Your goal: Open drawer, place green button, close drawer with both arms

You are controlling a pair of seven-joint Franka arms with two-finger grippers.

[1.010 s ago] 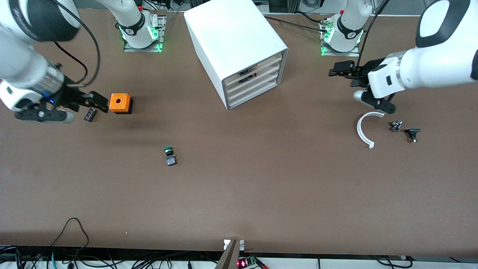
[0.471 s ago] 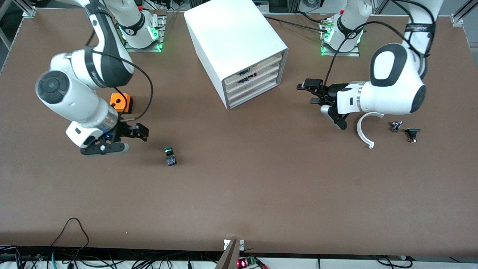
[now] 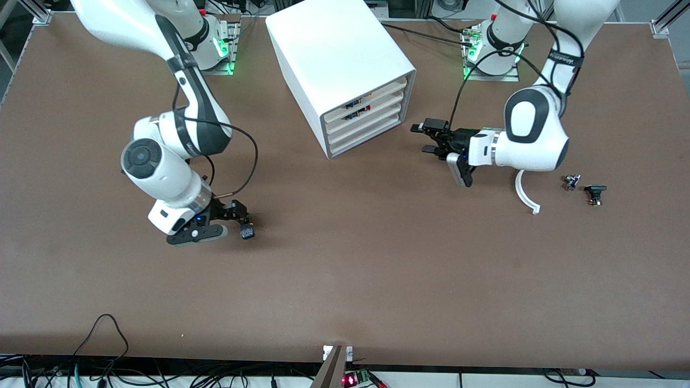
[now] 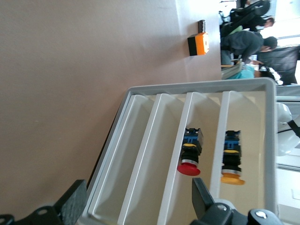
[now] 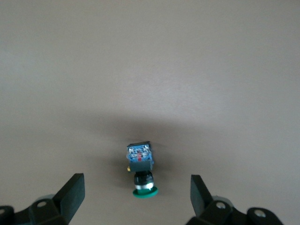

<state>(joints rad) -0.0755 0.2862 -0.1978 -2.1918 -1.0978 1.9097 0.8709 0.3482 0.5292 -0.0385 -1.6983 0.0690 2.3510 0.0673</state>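
Button (image 3: 247, 232) on table just under right gripper (image 3: 235, 211), jaws wide, straddling it | long axis along the gap, cap toward wrist | left gripper (image 3: 428, 137) open, facing drawer (image 3: 362, 127), shut

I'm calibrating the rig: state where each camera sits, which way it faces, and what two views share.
Front view: high across the table, facing both arms; left gripper before the cabinet, right gripper over the button.
Left wrist view: on the left wrist, facing the cabinet's drawers; open jaws show.
Right wrist view: on the right wrist, looking down at the button; open jaws show.
Shared: front and right wrist views both show the button.
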